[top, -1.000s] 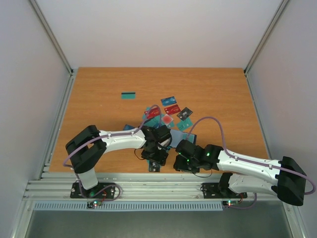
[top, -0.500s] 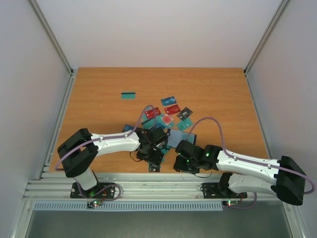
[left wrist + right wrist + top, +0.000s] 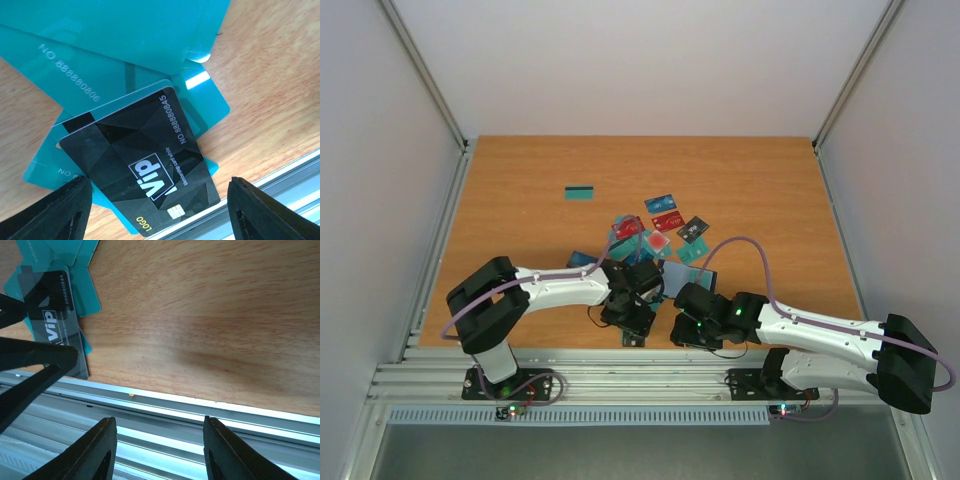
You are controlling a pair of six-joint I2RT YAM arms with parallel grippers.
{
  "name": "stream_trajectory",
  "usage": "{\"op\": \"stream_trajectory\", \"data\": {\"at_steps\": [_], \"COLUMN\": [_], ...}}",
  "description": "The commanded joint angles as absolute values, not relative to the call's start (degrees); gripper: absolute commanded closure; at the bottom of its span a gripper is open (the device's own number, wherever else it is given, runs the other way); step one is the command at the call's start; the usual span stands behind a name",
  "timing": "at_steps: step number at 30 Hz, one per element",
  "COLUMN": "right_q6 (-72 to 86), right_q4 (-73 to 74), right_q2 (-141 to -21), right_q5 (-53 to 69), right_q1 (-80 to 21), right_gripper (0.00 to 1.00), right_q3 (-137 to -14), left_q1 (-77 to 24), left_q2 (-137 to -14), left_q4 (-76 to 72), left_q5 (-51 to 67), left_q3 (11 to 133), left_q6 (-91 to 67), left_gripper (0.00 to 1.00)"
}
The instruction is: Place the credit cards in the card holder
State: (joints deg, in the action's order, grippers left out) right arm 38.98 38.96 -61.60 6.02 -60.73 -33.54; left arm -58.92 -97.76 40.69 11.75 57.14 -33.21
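Left arm [image 3: 570, 285] has edged toward the near rail [image 3: 650, 358]; both jaws stand open, empty, left over a dark card [image 3: 140, 170].

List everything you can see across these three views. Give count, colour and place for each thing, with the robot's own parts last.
table: one, orange-brown wood, under everything
rail: one, silver metal, along the table's near edge
lone card: one, teal, apart, left of the cluster
card cluster: several; teal, red, blue, dark grey; table centre
VIP card: one, black, at the near edge, lying on teal cards
card holder: one, pale blue, beside the right wrist, partly hidden
left gripper: one, black, open above the VIP card
right gripper: one, black, open and empty, near the rail
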Motion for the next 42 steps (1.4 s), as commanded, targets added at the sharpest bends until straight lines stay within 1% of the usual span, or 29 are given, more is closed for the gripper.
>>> {"op": "stream_trajectory", "data": {"at_steps": [1, 10, 21, 25, 30, 42], "right_q6": [40.2, 41.5, 44.6, 44.8, 44.5, 40.2], "right_q4": [38.5, 40.9, 46.7, 49.3, 51.5, 55.9], "right_q2": [-61.6, -60.7, -51.9, -48.6, -45.2, -43.5], "right_q5": [5.3, 3.9, 1.5, 1.6, 1.8, 4.0], "right_q1": [-60.5, -60.5, -58.5, -56.8, -54.7, -48.7], "right_gripper": [0.51, 0.51, 0.49, 0.49, 0.48, 0.48], "right_q3": [-33.7, -33.3, -30.1, -29.7, -29.4, -30.5], "left_q1": [-61.4, -66.4, -68.4, -68.5, -67.4, -66.2], "left_q2": [-100.9, -105.4, -110.6, -108.8, -104.8, -109.8], "left_q4": [38.7, 42.7, 43.9, 46.1, 46.8, 45.1], "left_q5": [13.0, 9.8, 10.7, 8.3, 5.6, 6.8], "left_q3": [59.5, 66.6, 73.4, 75.6, 75.4, 75.9], "left_q6": [-33.1, -32.5, -29.6, -28.6, -28.9, -28.4], "left_gripper": [0.25, 0.25, 0.25, 0.24, 0.22, 0.23]}}
